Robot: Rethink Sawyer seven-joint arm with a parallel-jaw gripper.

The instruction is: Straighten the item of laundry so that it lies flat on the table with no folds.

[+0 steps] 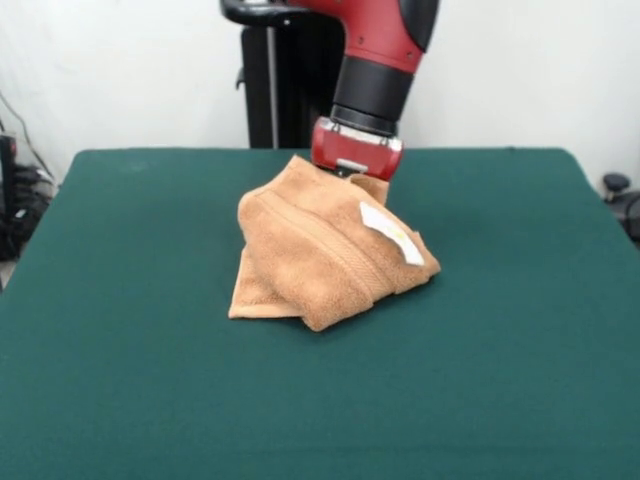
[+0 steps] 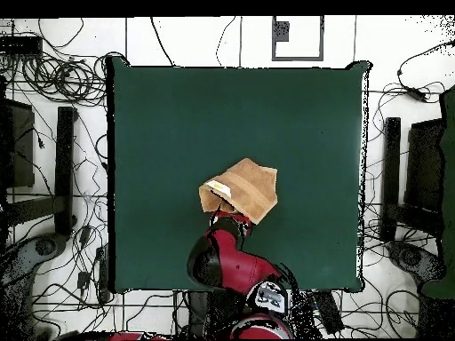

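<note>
The orange-tan towel (image 1: 325,250) lies bunched and folded over itself near the middle of the green table (image 1: 120,300), its far edge lifted up toward the arm. A woven band runs across its top and a white tag (image 1: 390,232) shows on its right side. My gripper (image 1: 357,172) comes down from above at the towel's far edge; its tips are hidden behind the raised cloth. In the overhead view the towel (image 2: 246,188) is a folded heap just above the red arm, and the gripper (image 2: 233,217) sits at its lower edge.
The robot's black pedestal (image 1: 275,90) stands behind the table's far edge. Cables and black equipment (image 2: 62,178) lie on the floor around the table (image 2: 160,115) in the overhead view.
</note>
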